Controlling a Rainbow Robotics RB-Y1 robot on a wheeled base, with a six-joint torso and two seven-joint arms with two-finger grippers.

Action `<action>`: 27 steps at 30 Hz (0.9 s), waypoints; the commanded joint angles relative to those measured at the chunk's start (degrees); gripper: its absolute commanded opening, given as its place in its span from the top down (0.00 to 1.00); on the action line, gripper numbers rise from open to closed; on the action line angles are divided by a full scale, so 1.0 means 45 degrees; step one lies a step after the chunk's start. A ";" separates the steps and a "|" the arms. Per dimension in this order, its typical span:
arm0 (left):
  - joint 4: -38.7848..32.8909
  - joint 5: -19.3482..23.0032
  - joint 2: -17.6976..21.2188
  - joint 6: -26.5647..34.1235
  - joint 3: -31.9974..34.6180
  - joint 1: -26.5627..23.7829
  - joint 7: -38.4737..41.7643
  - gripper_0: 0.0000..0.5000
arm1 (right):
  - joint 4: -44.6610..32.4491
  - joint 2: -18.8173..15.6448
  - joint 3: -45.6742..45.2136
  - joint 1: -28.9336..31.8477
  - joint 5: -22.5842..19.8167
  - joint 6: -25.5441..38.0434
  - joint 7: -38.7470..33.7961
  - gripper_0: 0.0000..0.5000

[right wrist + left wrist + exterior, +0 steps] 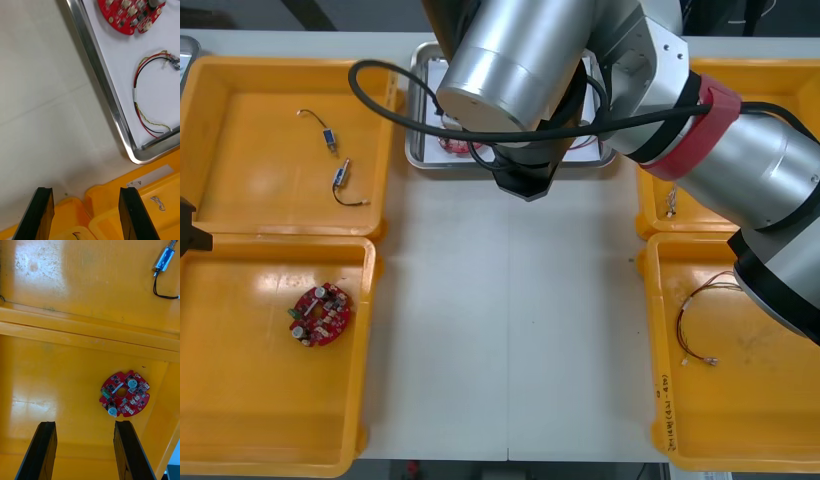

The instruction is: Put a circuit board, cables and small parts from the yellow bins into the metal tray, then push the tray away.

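Note:
The metal tray [416, 150] lies at the table's far middle, white inside, its rim [101, 75] shiny. In it are a round red circuit board [129, 15] and a red and yellow cable [150, 101]. My right arm reaches across above the tray. Its gripper [525, 180] hangs at the tray's near edge, and in the right wrist view the gripper [85, 213] is open and holds nothing. My left gripper [83, 452] is open over the near left yellow bin [45, 390], a little short of a second red circuit board [125, 393].
The far left bin [240, 150] holds two small metal parts on black leads [328, 138] [340, 178]. A red and yellow cable [695, 320] lies in the near right bin [770, 400]. The far right bin holds a thin twisted cable [671, 205]. Bare table [510, 330] runs between the bins.

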 commanded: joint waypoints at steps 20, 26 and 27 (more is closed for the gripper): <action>-0.0051 -0.0118 0.0545 -0.0137 0.0398 0.0257 -0.0757 0.11 | -0.7212 -0.3222 -0.6384 0.5476 -0.1829 0.0099 -0.5115 0.00; -0.0051 -0.0118 0.0545 -0.0137 0.0398 0.0257 -0.0757 0.12 | -0.7759 -0.3769 -0.8786 0.7449 -0.1946 0.0099 -0.5506 0.00; -0.0051 -0.0118 0.0545 -0.0137 0.0398 0.0257 -0.0757 0.12 | -0.7759 -0.3769 -0.9372 0.7801 -0.1887 0.0099 -0.5506 0.00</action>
